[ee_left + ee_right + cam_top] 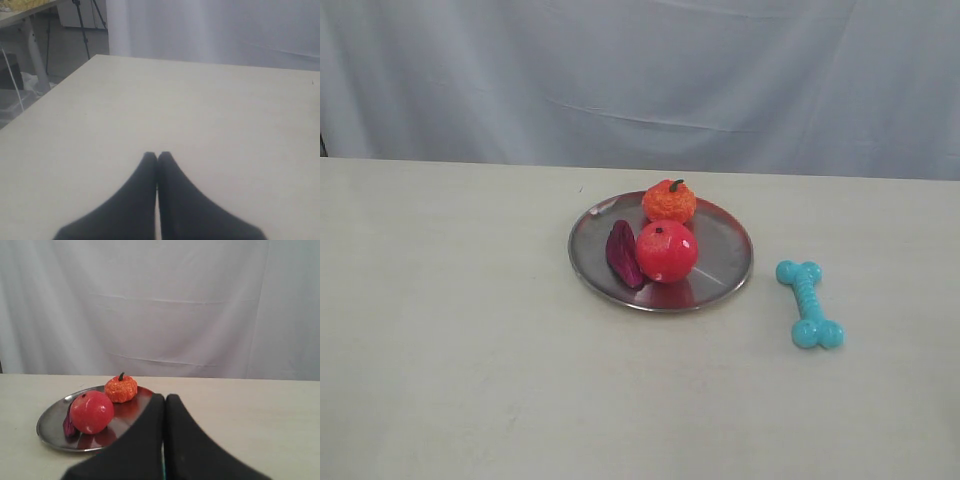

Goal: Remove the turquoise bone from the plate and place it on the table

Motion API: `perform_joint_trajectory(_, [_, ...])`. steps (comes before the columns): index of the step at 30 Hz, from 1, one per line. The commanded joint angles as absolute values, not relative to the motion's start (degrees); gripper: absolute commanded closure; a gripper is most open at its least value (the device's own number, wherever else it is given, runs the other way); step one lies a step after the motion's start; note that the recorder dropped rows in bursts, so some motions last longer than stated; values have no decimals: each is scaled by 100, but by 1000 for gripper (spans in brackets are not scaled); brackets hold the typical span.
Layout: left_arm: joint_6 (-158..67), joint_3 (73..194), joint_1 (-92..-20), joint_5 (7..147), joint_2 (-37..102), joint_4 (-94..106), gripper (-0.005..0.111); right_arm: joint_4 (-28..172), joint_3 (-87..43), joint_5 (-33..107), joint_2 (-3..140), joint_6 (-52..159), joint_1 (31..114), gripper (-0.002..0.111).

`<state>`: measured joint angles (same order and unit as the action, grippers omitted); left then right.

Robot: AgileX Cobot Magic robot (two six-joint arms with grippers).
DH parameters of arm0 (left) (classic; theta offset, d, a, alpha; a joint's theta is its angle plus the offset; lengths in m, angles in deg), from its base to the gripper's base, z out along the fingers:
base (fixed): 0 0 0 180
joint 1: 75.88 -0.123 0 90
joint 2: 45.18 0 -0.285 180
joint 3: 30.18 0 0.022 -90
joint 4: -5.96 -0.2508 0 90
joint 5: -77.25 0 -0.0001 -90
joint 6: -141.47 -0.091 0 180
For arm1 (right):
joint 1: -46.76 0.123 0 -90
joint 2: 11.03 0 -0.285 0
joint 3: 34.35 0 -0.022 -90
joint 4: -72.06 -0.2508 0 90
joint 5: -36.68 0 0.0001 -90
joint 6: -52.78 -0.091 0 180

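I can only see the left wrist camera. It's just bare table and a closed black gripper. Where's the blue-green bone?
Observer: The turquoise bone lies on the table, just right of the plate in the exterior view, not touching it.
Kid: Is anything on the plate?
Observer: Yes: a red toy fruit, an orange pumpkin-like toy and a dark purple piece.
Kid: What about the other arm?
Observer: The right gripper is shut, holds nothing, and faces the plate.

Left end effector (157,156) and right end effector (165,398): matte black, tapered.
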<state>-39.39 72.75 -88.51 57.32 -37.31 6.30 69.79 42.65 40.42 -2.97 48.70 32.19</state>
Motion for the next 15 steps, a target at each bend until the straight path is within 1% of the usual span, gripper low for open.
perform_joint_trajectory(1, [-3915,7261,-8863,5763,-3739,638,107,7109,4287,4293,-325,4861,3216,109])
perform_joint_trajectory(8, [-3915,7261,-8863,5763,-3739,638,107,7595,4287,5600,-325,4861,3216,109])
perform_joint_trajectory(15, [-3915,7261,-8863,5763,-3739,638,107,7644,4287,5673,-325,4507,3216,109])
